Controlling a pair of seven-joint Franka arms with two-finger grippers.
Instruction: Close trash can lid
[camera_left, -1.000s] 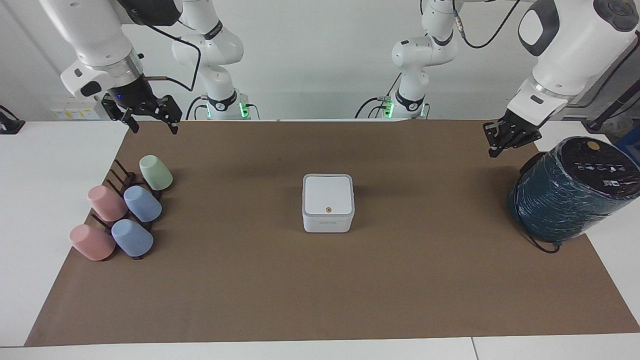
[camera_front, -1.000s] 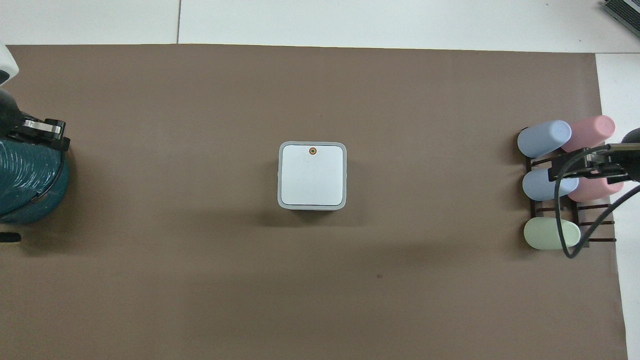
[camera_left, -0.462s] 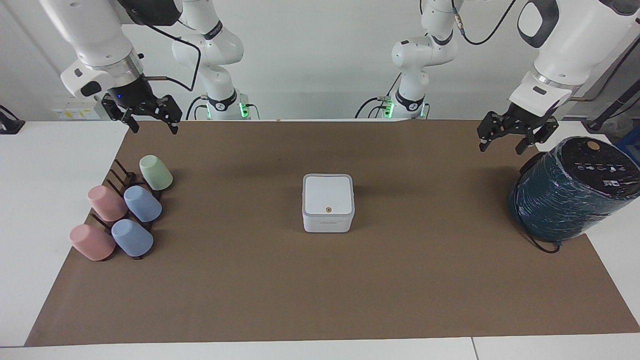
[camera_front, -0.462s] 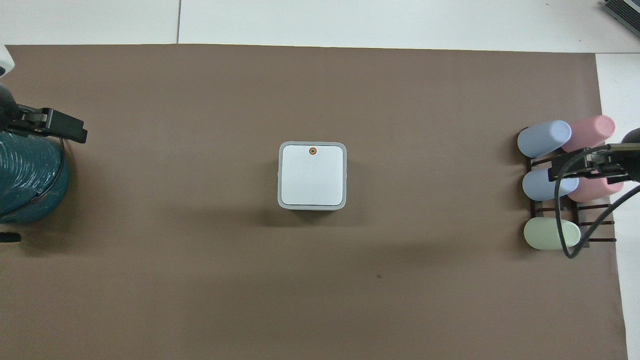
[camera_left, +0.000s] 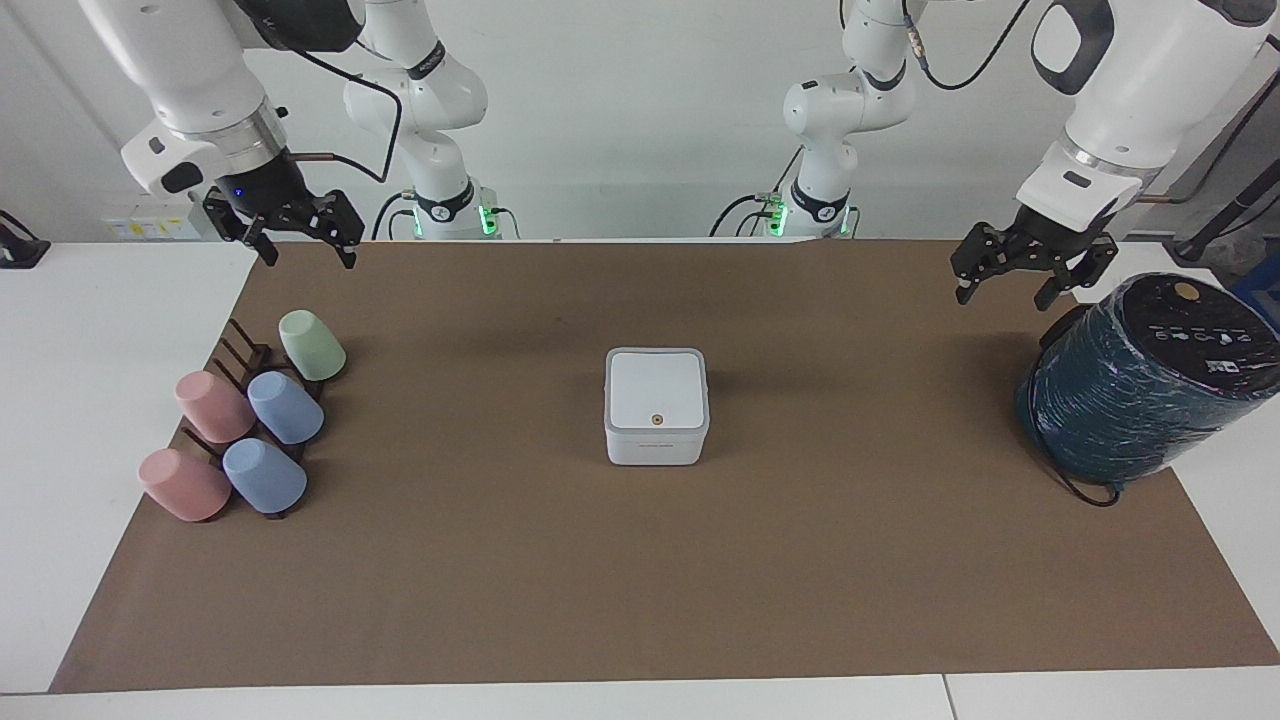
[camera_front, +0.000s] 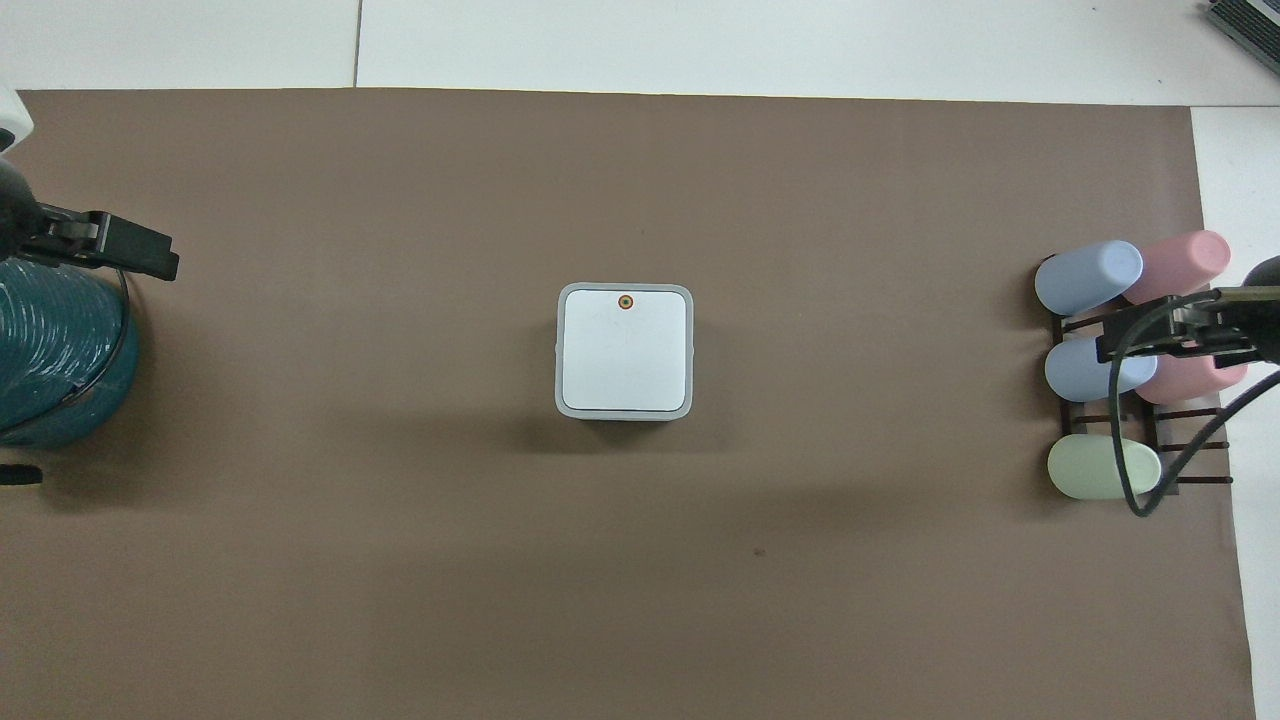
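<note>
The trash can (camera_left: 656, 440) is a small white square box in the middle of the brown mat; it also shows in the overhead view (camera_front: 624, 412). Its lid (camera_left: 655, 390) lies flat on top, orange dot up (camera_front: 625, 350). My left gripper (camera_left: 1003, 297) hangs open and empty in the air beside the dark teal cylinder, well apart from the can. My right gripper (camera_left: 309, 260) hangs open and empty over the mat's edge near the cup rack, and its arm waits.
A large dark teal wrapped cylinder (camera_left: 1140, 385) with a black top stands at the left arm's end of the table. A dark rack (camera_left: 240, 360) with several pastel cups lying on it sits at the right arm's end.
My left gripper has lifted a little and turned near the teal cylinder, and its fingers now show spread apart. The can, the lid and the right arm have not moved.
</note>
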